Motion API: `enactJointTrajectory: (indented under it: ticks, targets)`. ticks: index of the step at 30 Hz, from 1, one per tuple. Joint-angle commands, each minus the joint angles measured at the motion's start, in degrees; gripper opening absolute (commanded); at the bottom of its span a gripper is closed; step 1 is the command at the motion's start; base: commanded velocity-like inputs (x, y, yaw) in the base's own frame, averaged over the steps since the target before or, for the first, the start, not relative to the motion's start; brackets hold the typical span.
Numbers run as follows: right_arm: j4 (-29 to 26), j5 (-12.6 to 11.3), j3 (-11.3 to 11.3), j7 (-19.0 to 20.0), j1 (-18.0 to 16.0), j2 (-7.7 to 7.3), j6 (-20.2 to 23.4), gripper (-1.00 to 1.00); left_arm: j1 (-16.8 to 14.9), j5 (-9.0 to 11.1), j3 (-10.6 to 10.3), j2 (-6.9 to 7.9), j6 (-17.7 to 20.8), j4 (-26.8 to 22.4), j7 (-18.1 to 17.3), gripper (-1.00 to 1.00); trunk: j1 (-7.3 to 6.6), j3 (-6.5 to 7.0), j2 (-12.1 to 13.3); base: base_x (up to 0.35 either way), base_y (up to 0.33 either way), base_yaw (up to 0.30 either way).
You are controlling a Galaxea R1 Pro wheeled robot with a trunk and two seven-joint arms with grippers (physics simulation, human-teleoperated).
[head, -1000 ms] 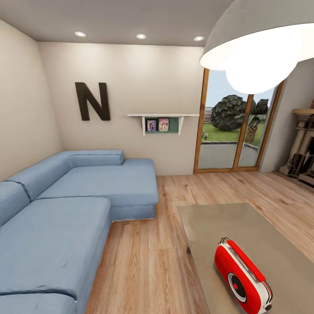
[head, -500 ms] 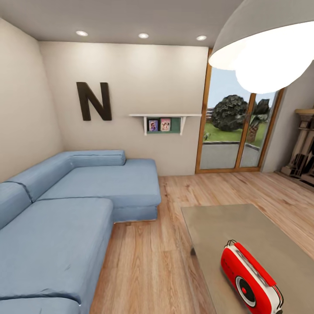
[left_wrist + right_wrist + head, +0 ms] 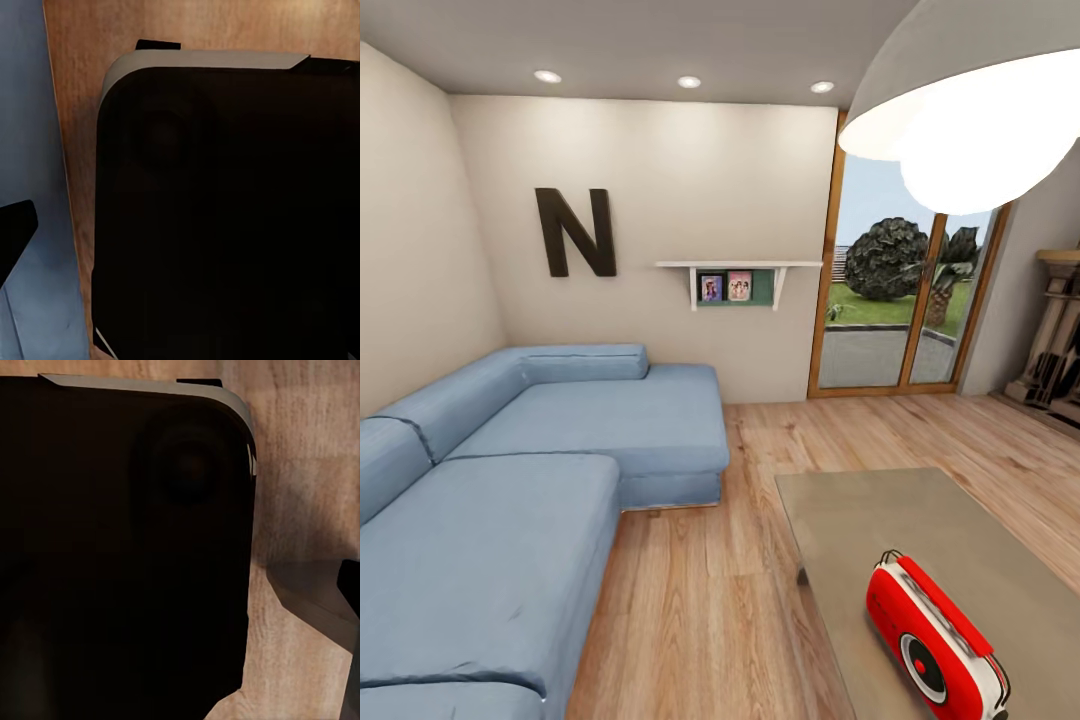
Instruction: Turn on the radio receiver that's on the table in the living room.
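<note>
The red radio receiver with white trim stands on the glossy grey-beige table at the head view's lower right. Its round dial faces the near side and its thin handle is on top. Both wrist views look down on the robot's dark base over the wood floor. A dark wedge at the edge of the left wrist view and a dark sliver at the edge of the right wrist view may be fingers. I cannot make out how the jaws stand.
A blue corner sofa fills the left, with a strip of plank floor between it and the table. A grey dome lamp hangs at top right. The glass door and fireplace are beyond.
The whole picture shifted slightly between one second ago and half a second ago, so the camera moved. Since then nothing has moved.
</note>
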Motion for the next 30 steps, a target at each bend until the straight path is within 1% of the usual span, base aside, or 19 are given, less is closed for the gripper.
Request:
enactJointTrajectory:
  ticks: [1,4,16,24,30]
  targets:
    - [0.0,0.0,0.0,0.0,0.0,0.00,0.0,1.00,0.0,0.0,0.0,0.00,0.0,0.0,0.0,1.00,0.00,0.00,0.0,0.005,0.000,0.000]
    - [0.0,0.0,0.0,0.0,0.0,0.00,0.0,1.00,0.0,0.0,0.0,0.00,0.0,0.0,0.0,1.00,0.00,0.00,0.0,0.090,0.000,0.000]
    - [0.0,0.0,0.0,0.0,0.0,0.00,0.1,1.00,0.0,0.1,0.0,0.00,0.0,0.0,0.1,1.00,0.00,0.00,0.0,0.281,0.000,0.000]
    - [0.0,0.0,-0.1,0.0,0.0,0.00,0.0,1.00,0.0,0.1,0.0,0.00,0.0,0.0,0.1,1.00,0.00,0.00,0.0,0.049,0.000,-0.012]
    - [0.0,-0.1,-0.1,0.0,0.0,0.00,0.0,1.00,0.0,0.1,0.0,0.00,0.0,0.0,0.0,1.00,0.00,0.00,0.0,0.004,0.000,-0.211]
